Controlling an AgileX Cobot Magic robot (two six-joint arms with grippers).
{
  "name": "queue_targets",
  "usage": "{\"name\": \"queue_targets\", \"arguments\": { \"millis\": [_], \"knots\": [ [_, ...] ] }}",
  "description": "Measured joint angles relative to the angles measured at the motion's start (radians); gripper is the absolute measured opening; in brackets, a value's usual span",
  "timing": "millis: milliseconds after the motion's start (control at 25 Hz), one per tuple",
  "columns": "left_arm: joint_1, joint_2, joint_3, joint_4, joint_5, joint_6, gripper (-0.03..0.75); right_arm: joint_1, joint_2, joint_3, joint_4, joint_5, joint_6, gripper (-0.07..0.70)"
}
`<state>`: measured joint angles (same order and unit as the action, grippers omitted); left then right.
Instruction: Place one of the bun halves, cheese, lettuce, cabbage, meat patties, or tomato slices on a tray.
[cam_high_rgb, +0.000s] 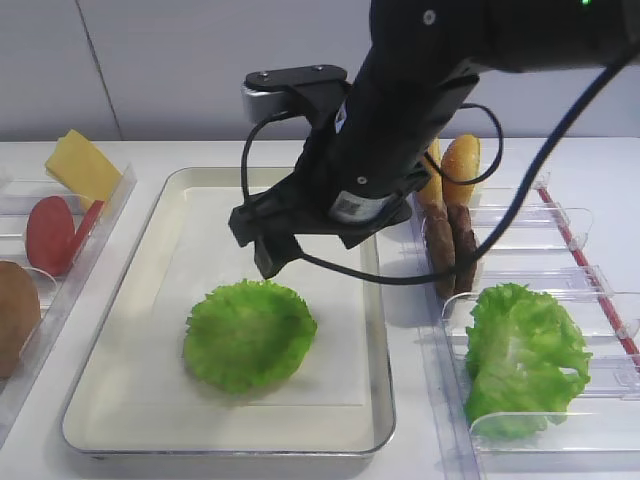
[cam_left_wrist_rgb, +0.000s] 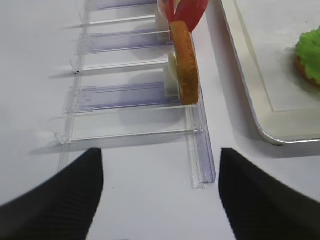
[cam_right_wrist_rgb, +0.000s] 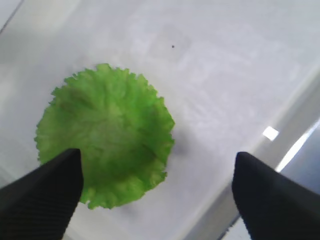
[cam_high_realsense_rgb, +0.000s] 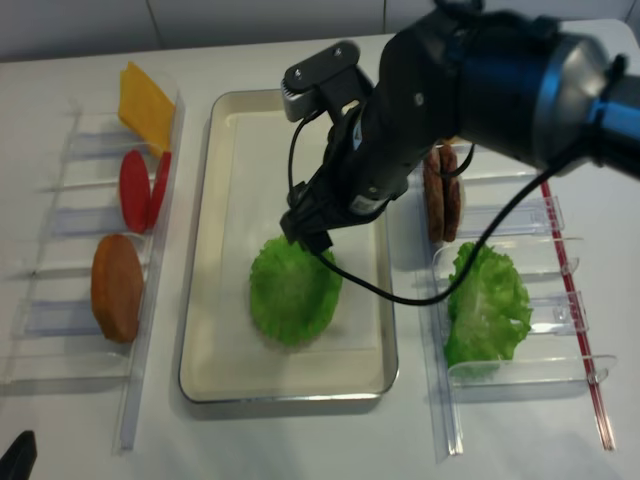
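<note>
White table (cam_high_rgb: 200, 155) with the tray (cam_high_rgb: 150, 235) (cream, rimmed) between clear plastic bins (cam_high_rgb: 560, 250).

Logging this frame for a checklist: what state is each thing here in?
lettuce: flat on the tray, released
tray: holds only the lettuce
right gripper: jaws open above the lettuce
left gripper: jaws open, empty
cheese: leaning in left bin
meat patties: on edge in right bin

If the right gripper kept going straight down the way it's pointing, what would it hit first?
Most likely the lettuce lying on the tray. The right gripper hangs open above the leaf's near edge, so depending on depth it could meet the tray liner beside it instead.
</note>
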<state>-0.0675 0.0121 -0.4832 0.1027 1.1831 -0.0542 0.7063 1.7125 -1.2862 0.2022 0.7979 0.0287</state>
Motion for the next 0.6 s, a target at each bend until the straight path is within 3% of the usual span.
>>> {"name": "queue_targets", "arguments": {
  "millis": [440,600],
  "knots": [
    [0.0,0.0,0.0,0.0,0.0,0.0,0.461,-0.032,-0.103,0.0,-0.216,0.26,-0.018,0.608],
    [0.0,0.0,0.0,0.0,0.0,0.0,0.461,-0.032,-0.153,0.0,-0.248,0.311,-0.029,0.607]
  ]
}}
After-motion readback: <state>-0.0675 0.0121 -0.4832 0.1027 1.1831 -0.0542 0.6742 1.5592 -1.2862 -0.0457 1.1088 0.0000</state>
